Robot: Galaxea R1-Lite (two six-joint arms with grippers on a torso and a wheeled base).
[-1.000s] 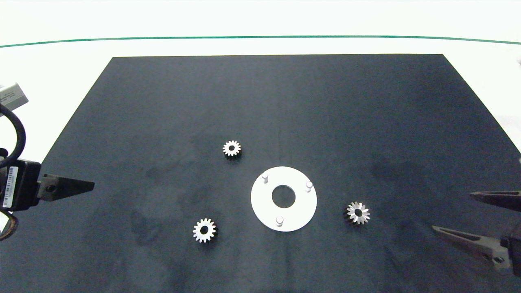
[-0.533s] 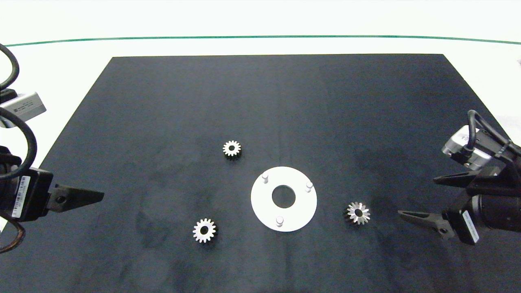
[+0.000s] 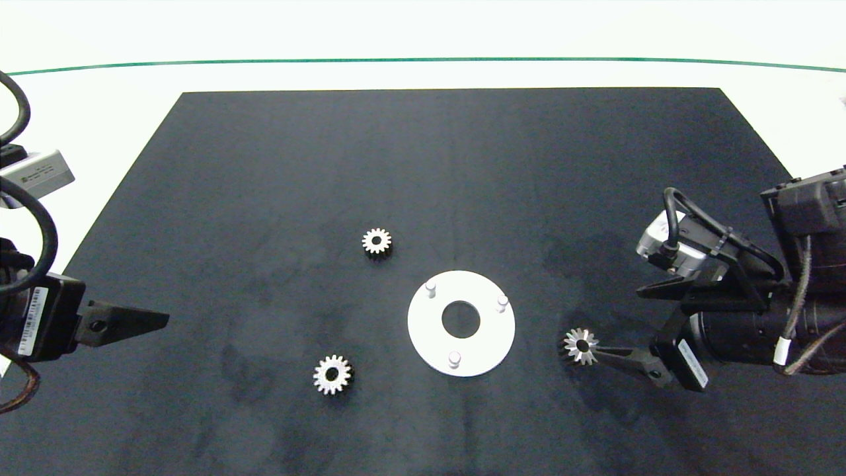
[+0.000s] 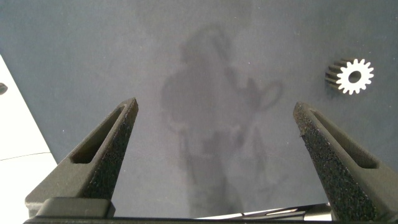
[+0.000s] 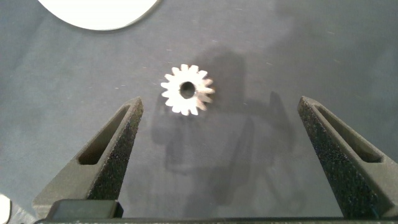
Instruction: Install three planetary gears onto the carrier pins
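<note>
The white disc (image 3: pixel 461 323) lies flat on the black mat (image 3: pixel 423 165) that covers the worktop (image 3: pixel 423 39), and its three carrier pins (image 3: pixel 430 287), (image 3: pixel 501 303) and (image 3: pixel 453 359) all stand bare, with no gear on any of them. The three planetary gears lie loose on the mat around the disc: one (image 3: pixel 581 346) between the disc and the right tool (image 3: pixel 605 324), one (image 3: pixel 332 375) on the disc's other side, toward the left tool (image 3: pixel 155 318), and one (image 3: pixel 377 241) beyond the disc, well apart from both tools. The right tool is spread wide open and holds nothing; in the head view the tip of one finger (image 3: pixel 618 359) lies at that gear's edge, though whether it touches cannot be told. The right wrist view shows the same gear (image 5: pixel 187 90) lying ahead of the open fingers (image 5: pixel 112 155) and nearer one of them, with the disc's rim (image 5: pixel 99 14) just past it. The left tool hangs open and empty over the mat's edge, well apart from the disc; its wrist view shows bare mat between the fingers (image 4: pixel 102 146) and one gear (image 4: pixel 351 76) off beyond a fingertip. White labels with barcode-like printing sit on both arms' wrists (image 3: pixel 30 311), (image 3: pixel 691 363), too small to read.
</note>
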